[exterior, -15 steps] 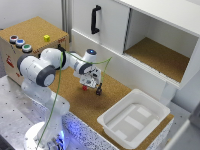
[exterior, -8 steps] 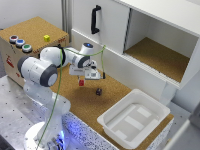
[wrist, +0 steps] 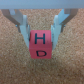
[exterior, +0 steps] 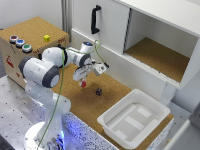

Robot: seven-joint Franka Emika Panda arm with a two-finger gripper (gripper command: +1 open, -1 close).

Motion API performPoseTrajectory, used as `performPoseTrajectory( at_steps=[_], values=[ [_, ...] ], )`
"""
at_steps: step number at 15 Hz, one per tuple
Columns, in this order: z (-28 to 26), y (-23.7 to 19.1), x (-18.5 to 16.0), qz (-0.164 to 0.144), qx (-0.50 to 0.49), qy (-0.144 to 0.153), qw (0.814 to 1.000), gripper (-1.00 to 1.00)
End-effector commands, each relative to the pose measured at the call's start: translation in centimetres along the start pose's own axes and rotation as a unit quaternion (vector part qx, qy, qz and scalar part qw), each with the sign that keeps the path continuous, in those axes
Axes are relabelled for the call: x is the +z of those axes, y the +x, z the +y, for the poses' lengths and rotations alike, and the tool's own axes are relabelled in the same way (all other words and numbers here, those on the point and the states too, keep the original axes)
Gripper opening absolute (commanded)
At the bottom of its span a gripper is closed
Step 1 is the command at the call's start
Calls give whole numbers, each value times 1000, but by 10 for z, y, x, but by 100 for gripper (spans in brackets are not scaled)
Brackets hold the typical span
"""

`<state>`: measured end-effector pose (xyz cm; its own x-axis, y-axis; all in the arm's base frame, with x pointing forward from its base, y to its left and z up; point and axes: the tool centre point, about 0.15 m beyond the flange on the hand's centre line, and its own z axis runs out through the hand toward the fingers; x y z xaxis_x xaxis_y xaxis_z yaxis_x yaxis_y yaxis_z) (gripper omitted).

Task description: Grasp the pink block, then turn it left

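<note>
The pink block (wrist: 40, 45) is a small reddish-pink cube with the dark letters H and D on its faces. In the wrist view it sits between the two fingers of my gripper (wrist: 41, 33), whose pads press its two sides. In the exterior view my gripper (exterior: 83, 80) points down over the cork floor with the pink block (exterior: 83, 84) at its tips, well above the surface. The gripper is shut on the pink block.
A small dark block (exterior: 98, 91) lies on the cork just to the exterior view's right of the gripper. A white tray (exterior: 116, 126) stands at the front right. A yellow cube (exterior: 46, 38) rests on the box with buttons at left. A white cabinet (exterior: 115, 30) stands behind.
The gripper has stayed over nearly the same spot, rising a little, with the pink block between its fingers.
</note>
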<state>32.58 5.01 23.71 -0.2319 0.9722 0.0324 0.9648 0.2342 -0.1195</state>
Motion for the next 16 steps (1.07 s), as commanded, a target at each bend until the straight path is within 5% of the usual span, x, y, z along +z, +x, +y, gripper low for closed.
performPoseTrajectory(
  at_steps=[1, 7, 8, 12, 16],
  values=[
    [23, -1, 17, -3, 12, 2, 1000, -100],
    [48, 9, 21, 15, 101, 3, 995, -100],
    [49, 14, 19, 19, 110, 5, 994, 100],
    [43, 22, 4, 15, 115, 9, 993, 100],
    [38, 25, -29, 46, 151, 17, 987, 100]
  ],
)
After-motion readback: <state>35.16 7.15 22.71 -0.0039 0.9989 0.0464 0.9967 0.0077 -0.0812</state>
